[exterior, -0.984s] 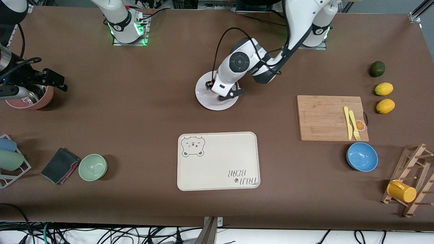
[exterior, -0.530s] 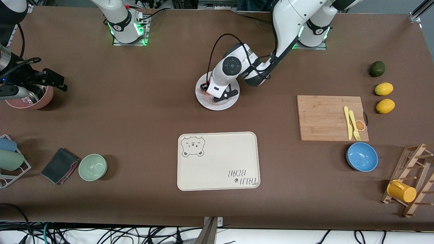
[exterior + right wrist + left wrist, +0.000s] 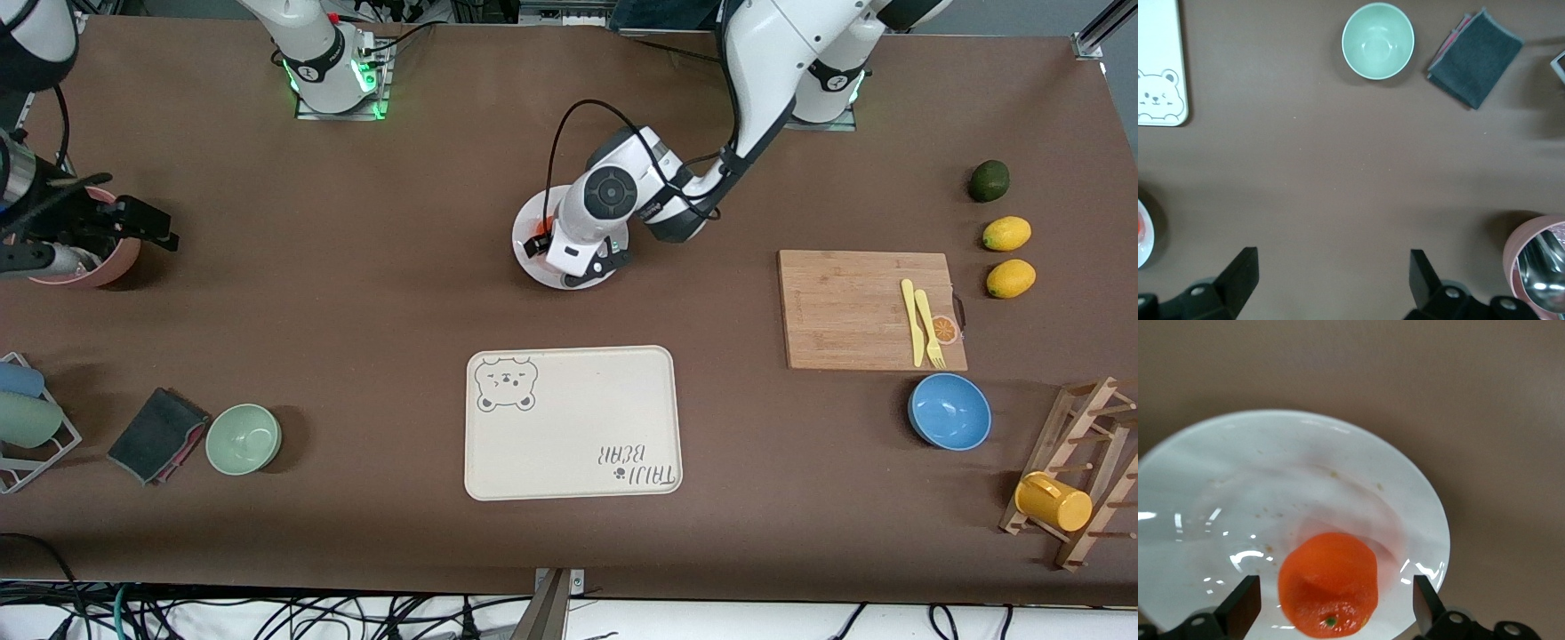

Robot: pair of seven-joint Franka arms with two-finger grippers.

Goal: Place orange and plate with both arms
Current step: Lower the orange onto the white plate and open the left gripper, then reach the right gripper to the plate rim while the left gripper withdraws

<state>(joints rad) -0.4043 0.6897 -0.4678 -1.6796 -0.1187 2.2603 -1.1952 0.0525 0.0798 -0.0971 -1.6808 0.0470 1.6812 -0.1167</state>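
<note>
The orange (image 3: 1329, 583) is sitting on the white plate (image 3: 1218, 473), low in the left wrist frame, between the spread jaws of the left gripper (image 3: 1331, 613), with gaps showing on both sides. In the front frame the plate (image 3: 526, 233) is lying upper centre on the brown table (image 3: 373, 293), with bare cloth around its rim down to the bear-print tray (image 3: 571, 422). The right gripper (image 3: 1331, 283) is waiting, jaws spread, over the pink bowl (image 3: 114, 260) at the frame's left edge.

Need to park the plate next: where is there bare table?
Bare: the stretch between plate and tray, and from the plate toward the pink pot. Crowded: around the board, lemons, blue bowl.
</note>
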